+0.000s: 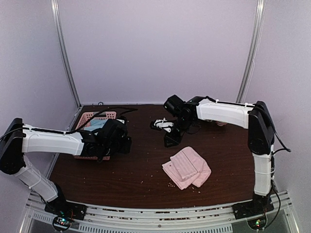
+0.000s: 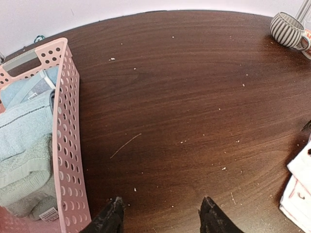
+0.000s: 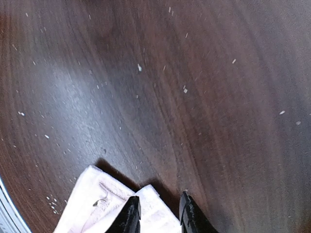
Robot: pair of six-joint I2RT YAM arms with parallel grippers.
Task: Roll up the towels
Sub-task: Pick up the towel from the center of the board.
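A light pink towel [image 1: 187, 167] lies folded on the dark table, right of the middle; a corner of the towel [image 3: 104, 204] shows at the bottom of the right wrist view. My right gripper [image 1: 171, 140] hovers just beyond its far edge. Its jaws [image 3: 158, 211] stand a little apart, open, over the towel's corner without pinching it. A pale greenish towel [image 2: 24, 179] lies in the pink basket [image 2: 68, 145] under pale blue cloths. My left gripper [image 2: 162, 213] is open over bare wood right beside the basket, holding nothing.
The pink perforated basket [image 1: 97, 116] stands at the back left, by my left arm. A striped mug [image 2: 289, 29] sits at the far right of the left wrist view. Crumbs and lint speckle the wood. Walls close the table at the back and sides.
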